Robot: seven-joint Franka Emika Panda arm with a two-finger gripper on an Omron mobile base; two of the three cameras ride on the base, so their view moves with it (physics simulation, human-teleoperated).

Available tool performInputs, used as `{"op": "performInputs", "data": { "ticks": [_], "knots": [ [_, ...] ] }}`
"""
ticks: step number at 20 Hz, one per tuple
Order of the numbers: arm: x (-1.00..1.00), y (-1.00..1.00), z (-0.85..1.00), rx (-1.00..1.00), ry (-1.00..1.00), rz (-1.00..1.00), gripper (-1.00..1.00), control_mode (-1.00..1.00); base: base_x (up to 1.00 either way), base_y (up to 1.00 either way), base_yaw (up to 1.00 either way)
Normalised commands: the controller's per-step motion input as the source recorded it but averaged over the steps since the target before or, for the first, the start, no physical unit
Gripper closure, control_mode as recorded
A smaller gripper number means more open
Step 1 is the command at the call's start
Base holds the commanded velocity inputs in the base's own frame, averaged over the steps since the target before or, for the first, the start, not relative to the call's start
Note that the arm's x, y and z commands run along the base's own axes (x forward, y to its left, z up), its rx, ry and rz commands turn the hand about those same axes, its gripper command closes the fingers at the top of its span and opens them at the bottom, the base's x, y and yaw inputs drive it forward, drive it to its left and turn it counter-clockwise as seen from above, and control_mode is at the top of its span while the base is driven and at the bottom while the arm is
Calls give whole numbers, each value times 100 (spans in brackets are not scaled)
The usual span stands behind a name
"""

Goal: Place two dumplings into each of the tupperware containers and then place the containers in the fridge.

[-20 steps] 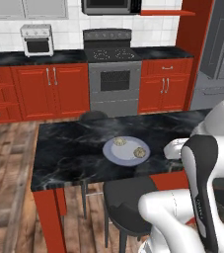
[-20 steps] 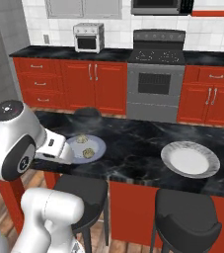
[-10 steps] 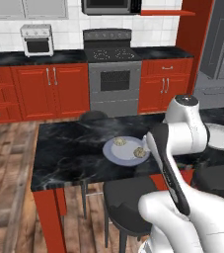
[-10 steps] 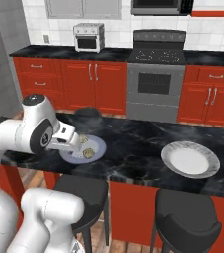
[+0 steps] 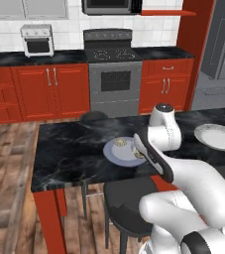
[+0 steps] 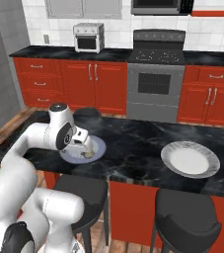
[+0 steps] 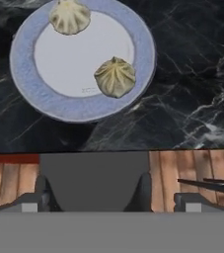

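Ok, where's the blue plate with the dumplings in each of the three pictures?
Left base view: blue plate at centre, partly behind the arm.
Right base view: left of centre, behind the arm's wrist.
Hand view: upper left, two dumplings on it.
Shared landmark: the black marble counter.
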Motion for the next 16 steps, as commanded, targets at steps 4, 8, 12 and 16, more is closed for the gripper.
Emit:
{"op": "performInputs", "data": {
  "ticks": [4,8,12,16],
  "knots": [
    [68,-40,-2,5,10,0,-100,-100,0,0,0],
    [37,-8,-24,0,11,0,-100,-100,0,0,0],
    [25,11,-50,0,10,0,-100,-100,0,0,0],
    [29,12,-55,0,10,0,-100,-100,0,0,0]
  ]
}}
